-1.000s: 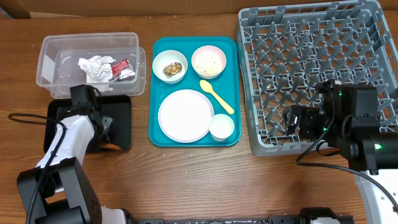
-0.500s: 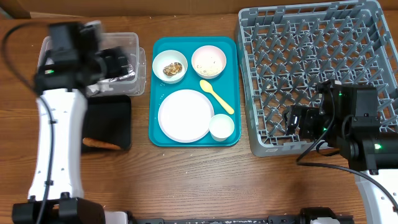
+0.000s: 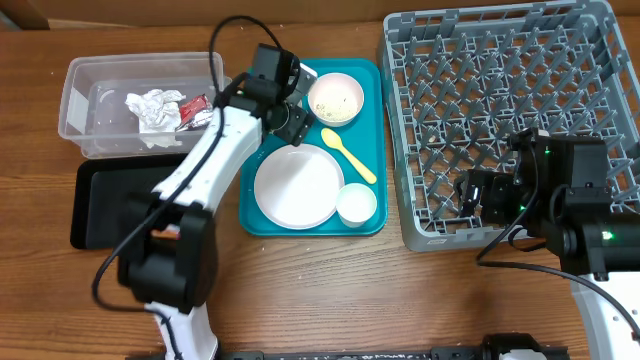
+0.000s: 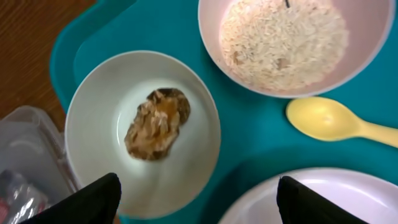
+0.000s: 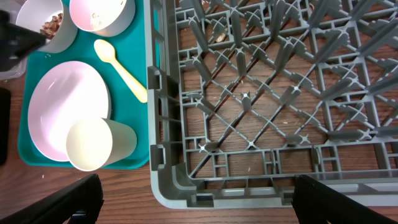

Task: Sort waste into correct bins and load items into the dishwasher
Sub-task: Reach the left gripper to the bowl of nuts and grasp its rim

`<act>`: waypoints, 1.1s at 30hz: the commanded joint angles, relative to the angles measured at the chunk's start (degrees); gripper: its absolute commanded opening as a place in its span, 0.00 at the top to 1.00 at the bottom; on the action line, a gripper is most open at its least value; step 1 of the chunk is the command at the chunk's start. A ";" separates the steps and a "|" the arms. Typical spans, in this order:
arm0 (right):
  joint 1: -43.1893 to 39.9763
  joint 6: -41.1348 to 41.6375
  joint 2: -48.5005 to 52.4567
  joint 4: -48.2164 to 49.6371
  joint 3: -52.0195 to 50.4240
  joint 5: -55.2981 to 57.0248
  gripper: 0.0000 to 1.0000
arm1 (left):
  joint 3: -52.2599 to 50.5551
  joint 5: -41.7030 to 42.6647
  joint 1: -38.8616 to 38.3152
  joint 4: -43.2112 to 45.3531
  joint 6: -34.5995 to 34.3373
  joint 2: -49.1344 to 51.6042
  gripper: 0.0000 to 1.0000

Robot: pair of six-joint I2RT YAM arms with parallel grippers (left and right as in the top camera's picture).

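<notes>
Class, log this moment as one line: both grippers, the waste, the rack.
left gripper: open, above bowl holding brown lump | right gripper: open, over dish rack | napkin, wrapper: in clear tub

- A teal tray (image 3: 370,110), rectangular with rounded corners, lies flat near the middle of the table.
- A brown wooden table (image 3: 330,290) with visible grain lies beneath it.

Left arm (image 3: 215,150): stretching from lower left to upper centre of the frame. Left gripper (image 4: 199,202): hanging with jaws spread wide.
Right arm (image 3: 575,235): sitting lower right. Right gripper (image 5: 199,202): jaws gaping wide.
</notes>
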 commanded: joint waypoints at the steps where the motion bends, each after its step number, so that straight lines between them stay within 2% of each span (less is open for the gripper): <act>1: -0.15 0.20 -0.26 0.17 0.15 -0.33 0.00 | 0.37 -0.68 0.13 2.58 5.09 3.87 0.20; 4: -0.15 0.20 -0.26 0.20 0.13 -0.31 0.00 | 0.37 -0.66 0.11 4.15 5.14 5.53 0.22; 8: -0.15 0.20 -0.26 0.22 0.13 -0.33 0.00 | 0.37 0.39 -0.02 3.87 4.94 6.73 0.56; 10: -0.15 0.20 -0.26 0.24 0.13 -0.31 0.00 | 0.37 0.37 -0.20 3.85 4.33 7.13 0.62; 12: -0.15 0.20 -0.26 0.24 0.13 -0.31 0.00 | 0.37 0.37 -0.17 3.89 3.02 7.45 0.65; 19: -0.15 0.20 -0.26 0.22 0.13 -0.31 0.00 | 0.37 0.35 -0.17 4.35 2.56 9.51 0.66; 24: -0.15 0.20 -0.26 0.22 0.13 -0.31 0.00 | 0.39 -0.04 -0.17 4.83 2.54 9.84 0.78; 28: -0.15 0.20 -0.26 0.20 0.13 -0.33 0.00 | 1.44 -0.33 -0.17 5.27 1.05 9.31 0.95; 33: -0.15 0.20 -0.26 0.17 0.13 -0.33 0.00 | 6.51 -0.52 -0.17 0.31 -2.12 7.72 0.96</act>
